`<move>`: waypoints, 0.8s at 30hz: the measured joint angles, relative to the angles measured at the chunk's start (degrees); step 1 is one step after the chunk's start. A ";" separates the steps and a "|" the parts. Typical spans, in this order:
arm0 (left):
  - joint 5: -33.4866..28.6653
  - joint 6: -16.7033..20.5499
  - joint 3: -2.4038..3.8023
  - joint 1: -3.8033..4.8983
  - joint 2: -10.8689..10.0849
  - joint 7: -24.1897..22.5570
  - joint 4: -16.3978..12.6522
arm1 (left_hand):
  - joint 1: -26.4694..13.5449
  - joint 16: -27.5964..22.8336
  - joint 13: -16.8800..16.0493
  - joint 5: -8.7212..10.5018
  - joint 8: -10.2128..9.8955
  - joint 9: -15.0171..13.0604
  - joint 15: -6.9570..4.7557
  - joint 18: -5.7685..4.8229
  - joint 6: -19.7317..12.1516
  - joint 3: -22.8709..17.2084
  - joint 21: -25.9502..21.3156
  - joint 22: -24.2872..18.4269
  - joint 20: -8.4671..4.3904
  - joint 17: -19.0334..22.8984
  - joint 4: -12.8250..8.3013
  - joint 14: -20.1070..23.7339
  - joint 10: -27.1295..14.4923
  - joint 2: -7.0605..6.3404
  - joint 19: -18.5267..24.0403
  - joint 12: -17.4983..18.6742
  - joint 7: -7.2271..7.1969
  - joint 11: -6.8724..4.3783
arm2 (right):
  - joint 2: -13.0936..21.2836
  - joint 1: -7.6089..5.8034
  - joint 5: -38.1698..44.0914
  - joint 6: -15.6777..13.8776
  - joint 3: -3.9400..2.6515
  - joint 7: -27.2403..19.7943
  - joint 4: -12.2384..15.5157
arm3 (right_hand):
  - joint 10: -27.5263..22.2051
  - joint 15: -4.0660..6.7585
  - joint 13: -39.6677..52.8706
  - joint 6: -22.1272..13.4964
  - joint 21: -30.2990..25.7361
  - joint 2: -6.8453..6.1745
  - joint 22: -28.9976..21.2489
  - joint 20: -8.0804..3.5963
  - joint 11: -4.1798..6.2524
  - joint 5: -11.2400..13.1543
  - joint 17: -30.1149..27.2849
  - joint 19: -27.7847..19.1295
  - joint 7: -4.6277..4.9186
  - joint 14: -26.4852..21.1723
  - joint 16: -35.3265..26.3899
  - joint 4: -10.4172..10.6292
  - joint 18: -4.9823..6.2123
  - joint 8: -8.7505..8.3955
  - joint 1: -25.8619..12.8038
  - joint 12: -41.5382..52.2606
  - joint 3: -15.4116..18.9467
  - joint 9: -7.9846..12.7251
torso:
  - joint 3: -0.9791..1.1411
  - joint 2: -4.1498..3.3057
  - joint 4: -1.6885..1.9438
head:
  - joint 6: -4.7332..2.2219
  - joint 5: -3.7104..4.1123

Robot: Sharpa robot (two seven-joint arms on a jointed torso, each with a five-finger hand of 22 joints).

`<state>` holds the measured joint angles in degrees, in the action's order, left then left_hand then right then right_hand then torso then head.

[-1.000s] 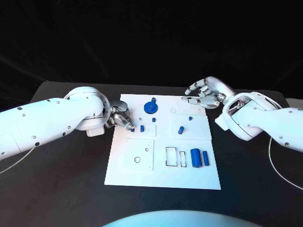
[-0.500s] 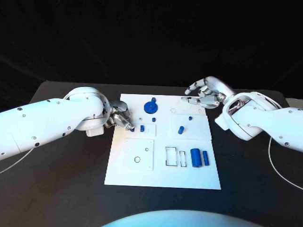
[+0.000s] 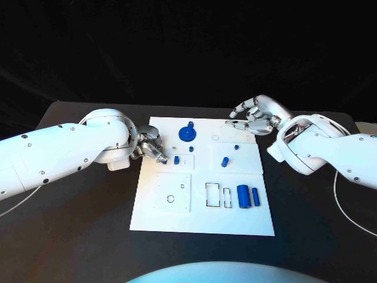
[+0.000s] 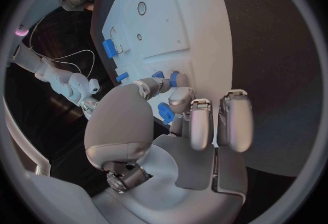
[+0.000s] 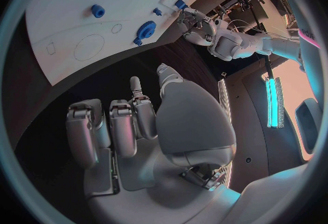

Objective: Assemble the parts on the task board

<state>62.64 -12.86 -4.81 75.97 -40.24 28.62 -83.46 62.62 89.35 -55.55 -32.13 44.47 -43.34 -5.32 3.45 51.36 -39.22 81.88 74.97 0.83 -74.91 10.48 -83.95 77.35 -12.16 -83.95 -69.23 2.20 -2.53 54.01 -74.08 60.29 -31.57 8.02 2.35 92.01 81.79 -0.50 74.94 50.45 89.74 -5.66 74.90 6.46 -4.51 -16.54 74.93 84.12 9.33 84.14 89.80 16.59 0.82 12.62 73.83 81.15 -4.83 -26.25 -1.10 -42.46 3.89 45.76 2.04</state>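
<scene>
At board's left edge | left hand (image 3: 149, 147) fingertips touch small blue part (image 3: 164, 160)

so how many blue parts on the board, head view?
8: gear far middle, four small pegs, slanted piece, two cylinders near right. Left hand may hide more.

No legible text, label, brand, number or sign anywhere.

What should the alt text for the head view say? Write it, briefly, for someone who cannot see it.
A white board on a black table carries small blue parts, with a robot hand at each side. The left hand has its fingers at the board's left edge beside a small blue peg; the right hand hovers curled over the far right corner.
</scene>
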 measured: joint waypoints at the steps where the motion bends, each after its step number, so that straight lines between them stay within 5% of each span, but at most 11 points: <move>1: -0.03 0.05 -0.01 0.00 0.00 0.00 -0.01 | 0.00 0.00 -0.36 -0.41 0.00 0.06 0.00 0.00 0.06 0.11 0.00 0.00 0.00 0.00 -0.11 0.00 0.24 0.00 0.00 -0.23 0.04 0.04 | 0.00 0.00 0.00 0.00 0.00 0.00 0.00 | 0.00 0.00 0.00 0.00 0.00 0.00 0.01 0.00 0.00 0.00 0.00 0.00 0.00 0.00 0.00 0.00 0.00 0.14 0.00 0.00 0.00 0.00 | 0.00 0.00 0.00 | 0.01 0.00; 8: -0.37 0.11 -0.01 0.00 0.08 0.04 0.06 | -0.35 0.45 -2.86 -1.68 -0.11 0.23 -0.20 0.01 0.90 1.28 0.22 0.00 -0.12 0.00 -1.28 -0.20 1.73 -0.01 -0.12 -1.67 -0.07 -0.32 | 0.09 0.00 0.00 0.00 0.00 0.00 0.04 | 0.00 0.00 -0.01 0.00 0.00 0.00 0.05 0.00 0.00 0.00 -0.01 0.00 0.00 0.00 0.00 0.00 0.00 0.23 0.00 0.00 0.00 0.00 | 0.02 -0.01 0.03 | 0.09 0.07; 24: -0.55 -0.24 0.04 0.07 1.01 0.26 1.10 | -1.24 0.45 -3.85 -1.28 -0.13 0.10 -0.40 0.02 1.65 2.02 0.22 -0.02 -0.43 0.00 -2.02 0.00 2.43 0.26 0.01 -1.97 -0.58 -0.63 | 0.11 0.00 0.01 0.00 0.00 0.00 0.09 | 0.00 0.00 -0.02 0.00 0.00 0.00 0.04 0.00 0.00 0.00 -0.01 0.00 0.00 0.00 0.00 0.00 0.00 0.23 0.00 0.00 0.00 0.01 | -0.01 0.03 0.06 | 0.13 -0.08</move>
<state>62.09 -13.10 -4.77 76.04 -39.23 28.88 -82.36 61.38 89.80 -59.40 -33.41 44.34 -43.24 -5.72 3.47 53.01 -37.20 82.10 74.95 0.40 -74.90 8.46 -83.94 79.78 -11.90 -83.93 -71.20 1.63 -3.16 54.13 -74.08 60.30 -31.57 8.02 2.35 92.10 81.79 -0.50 74.93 50.45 89.74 -5.67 74.94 6.46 -4.51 -16.54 74.92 84.12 9.33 84.14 89.81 16.59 0.83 12.85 73.83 81.15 -4.83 -26.24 -1.10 -42.43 3.96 45.89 1.96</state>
